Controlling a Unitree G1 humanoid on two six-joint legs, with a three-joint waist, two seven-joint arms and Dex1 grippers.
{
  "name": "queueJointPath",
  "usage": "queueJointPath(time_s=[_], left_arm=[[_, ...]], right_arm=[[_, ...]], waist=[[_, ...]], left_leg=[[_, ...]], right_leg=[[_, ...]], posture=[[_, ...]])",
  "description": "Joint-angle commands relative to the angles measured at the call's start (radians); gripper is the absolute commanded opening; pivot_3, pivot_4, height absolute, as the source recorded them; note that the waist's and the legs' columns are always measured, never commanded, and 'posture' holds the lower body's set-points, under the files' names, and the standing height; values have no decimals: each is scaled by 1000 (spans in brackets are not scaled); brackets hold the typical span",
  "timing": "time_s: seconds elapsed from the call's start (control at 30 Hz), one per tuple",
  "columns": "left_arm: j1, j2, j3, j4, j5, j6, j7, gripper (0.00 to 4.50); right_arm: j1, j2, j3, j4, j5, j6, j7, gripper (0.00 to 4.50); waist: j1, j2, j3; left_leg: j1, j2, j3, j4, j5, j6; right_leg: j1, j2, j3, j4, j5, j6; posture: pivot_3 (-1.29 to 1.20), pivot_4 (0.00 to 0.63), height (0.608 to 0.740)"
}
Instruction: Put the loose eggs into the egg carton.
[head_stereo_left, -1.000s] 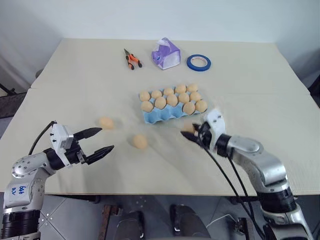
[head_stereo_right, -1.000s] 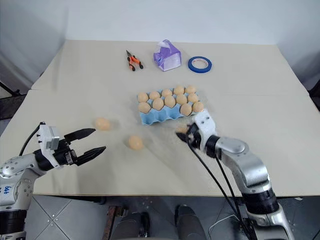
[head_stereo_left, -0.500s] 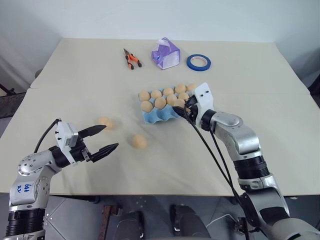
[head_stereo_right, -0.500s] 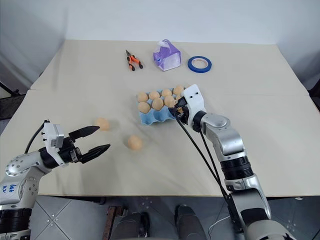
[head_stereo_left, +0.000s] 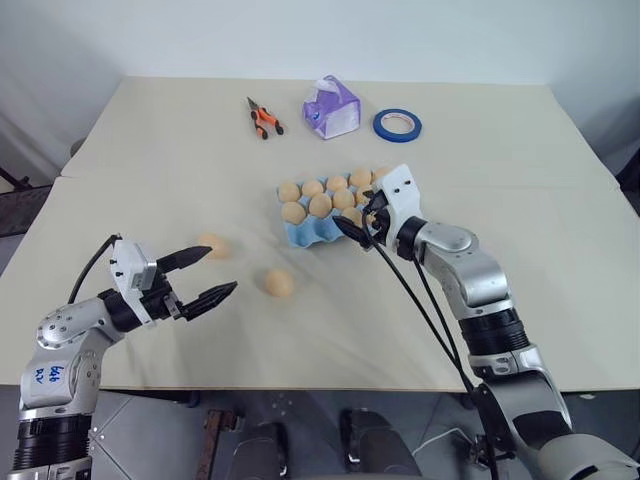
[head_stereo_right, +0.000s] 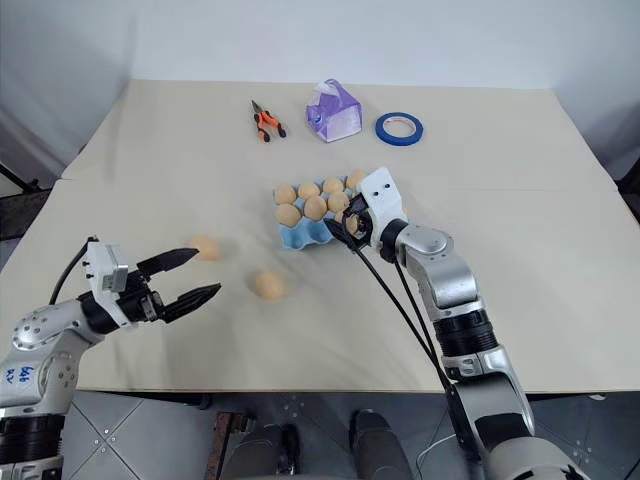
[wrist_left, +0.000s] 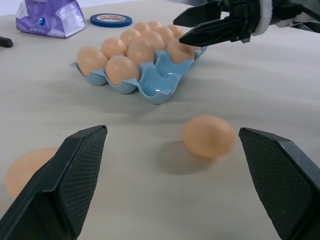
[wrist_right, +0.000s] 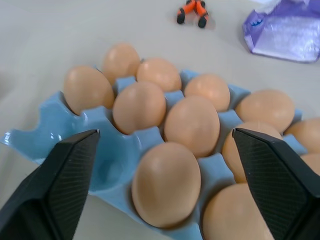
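A wide table (head_stereo_left: 150, 160) with a pale beige top takes most of the scene. A thin seam crosses the top from side to side, so it looks made of two boards. Behind the table stands a plain white wall (head_stereo_left: 300, 35), lit evenly, without strong shadows. Under the near edge there is a floor (head_stereo_right: 130, 420) of grey tiles with light joints. At the far left, beside the table, something dark (head_stereo_left: 20, 205) stands low; what it is, I cannot tell.
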Motion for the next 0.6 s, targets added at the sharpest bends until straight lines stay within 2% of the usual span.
queueJointPath(time_s=[0.03,0.2,0.3,0.47,0.6], left_arm=[[-1,8,13,-30,-9,9,24,4500],[57,18,53,-68,-22,34,62,4500],[116,22,79,-98,-31,72,84,4500],[232,-23,115,-190,-17,62,151,4500],[356,-62,125,-247,7,23,170,4500]], right_arm=[[30,-40,-20,-123,41,15,63,4451],[126,-136,-81,-260,138,36,180,4451],[198,-220,-83,-279,152,-24,288,4451],[328,-339,-142,-305,257,-99,504,4451],[403,-426,-181,-329,324,-96,618,4451]], waist=[[1,0,0],[3,0,0],[3,0,0],[4,0,0],[3,0,0]], left_leg=[[0,0,0,0,0,0],[-1,0,0,0,-1,1],[-1,0,0,-1,-2,1],[1,0,0,0,-2,1],[3,0,0,0,-2,2]], right_leg=[[0,0,0,0,0,0],[0,0,0,0,0,0],[1,0,0,-1,0,0],[1,0,0,-4,0,0],[4,0,0,-7,0,0]], posture=[[0,150,740],[0,150,740],[0,150,740],[0,150,740],[0,150,740]])
